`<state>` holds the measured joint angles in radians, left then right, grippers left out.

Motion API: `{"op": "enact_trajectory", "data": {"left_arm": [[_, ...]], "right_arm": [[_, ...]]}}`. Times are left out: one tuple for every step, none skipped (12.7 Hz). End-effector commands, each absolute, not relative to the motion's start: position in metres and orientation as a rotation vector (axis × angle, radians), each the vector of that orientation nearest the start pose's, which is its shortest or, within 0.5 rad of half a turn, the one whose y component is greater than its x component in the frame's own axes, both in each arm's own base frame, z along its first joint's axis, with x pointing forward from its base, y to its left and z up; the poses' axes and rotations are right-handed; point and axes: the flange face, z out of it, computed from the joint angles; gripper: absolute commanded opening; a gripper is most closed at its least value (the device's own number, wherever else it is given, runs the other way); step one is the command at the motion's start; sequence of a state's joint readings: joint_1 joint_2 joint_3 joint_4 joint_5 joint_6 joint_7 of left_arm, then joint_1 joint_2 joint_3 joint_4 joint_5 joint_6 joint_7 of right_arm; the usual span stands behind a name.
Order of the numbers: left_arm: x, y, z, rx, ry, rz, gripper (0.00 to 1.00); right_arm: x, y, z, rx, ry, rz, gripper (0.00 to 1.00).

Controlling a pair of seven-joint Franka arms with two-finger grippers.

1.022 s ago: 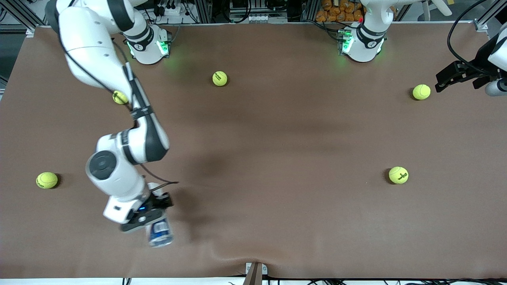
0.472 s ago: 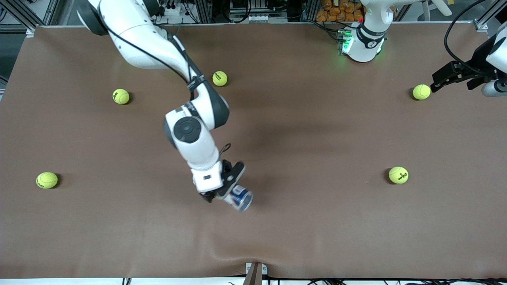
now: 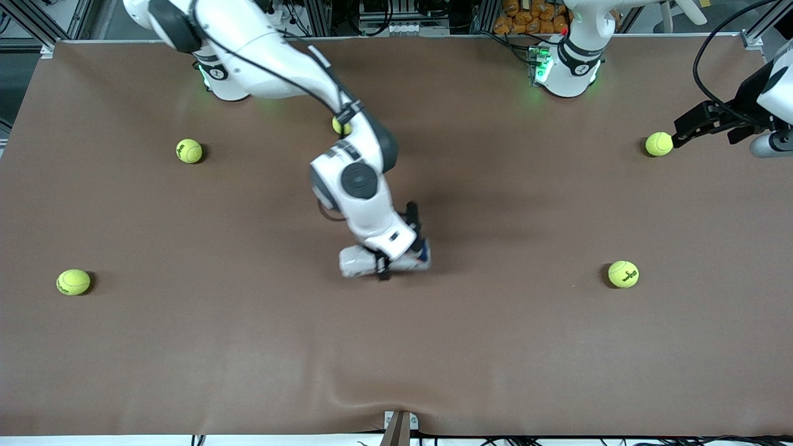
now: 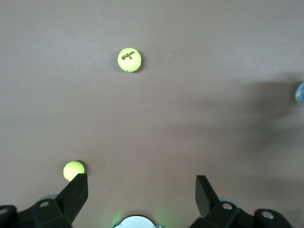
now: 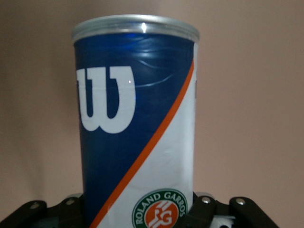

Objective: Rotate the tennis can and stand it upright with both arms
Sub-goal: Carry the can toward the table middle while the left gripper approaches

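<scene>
From the front we are seeing the right gripper clamping the tennis can over the middle of the table; the can is lying roughly level, crosswise to the fingers, with its pale end pointing toward the right arm's end of the table. It is hanging clear of the cloth. The left gripper is waiting at the left arm's end of the table, its tip high above the table and only seeming to be beside a tennis ball. Four more balls are lying well apart: one nearer the camera at that same end, two at the right arm's end, and one half hidden under the right arm.

In the left wrist view we are looking past the left gripper, whose fingers are spread wide and holding nothing; one ball is showing beside a fingertip but far below it, another is well apart.

In the right wrist view the can is filling the frame, navy and white with a white W, an orange stripe and a silvery rim, and the right gripper's fingers are pressing on its lower body
</scene>
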<state>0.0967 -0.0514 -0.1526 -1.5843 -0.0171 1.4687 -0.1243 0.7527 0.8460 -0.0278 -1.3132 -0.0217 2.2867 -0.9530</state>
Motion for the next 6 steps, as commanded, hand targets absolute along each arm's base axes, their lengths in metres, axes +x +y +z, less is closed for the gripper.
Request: {"op": "enact_trajectory", "data": {"left_arm": [[0.531,-0.035,0.628,-3.164,-0.074,0.148,1.00],[0.534,-0.037,0.621,-3.179,-0.073,0.172,1.00],[0.540,-0.040,0.608,-3.197,-0.068,0.220,1.00],[0.546,-0.045,0.590,-3.228,-0.063,0.284,1.00],[0.553,-0.050,0.571,-3.266,-0.066,0.351,1.00],[0.563,-0.055,0.546,-3.302,-0.073,0.444,1.00]], "right_arm": [[0.552,0.512,0.221,1.955,2.368,0.161,0.59],[0.552,0.511,0.214,1.966,2.360,0.153,0.59],[0.549,0.514,0.206,1.967,2.364,0.146,0.60],[0.548,0.516,0.200,1.962,2.366,0.170,0.65],[0.549,0.516,0.197,1.964,2.363,0.179,0.77],[0.548,0.516,0.195,1.966,2.362,0.180,1.00]]}}
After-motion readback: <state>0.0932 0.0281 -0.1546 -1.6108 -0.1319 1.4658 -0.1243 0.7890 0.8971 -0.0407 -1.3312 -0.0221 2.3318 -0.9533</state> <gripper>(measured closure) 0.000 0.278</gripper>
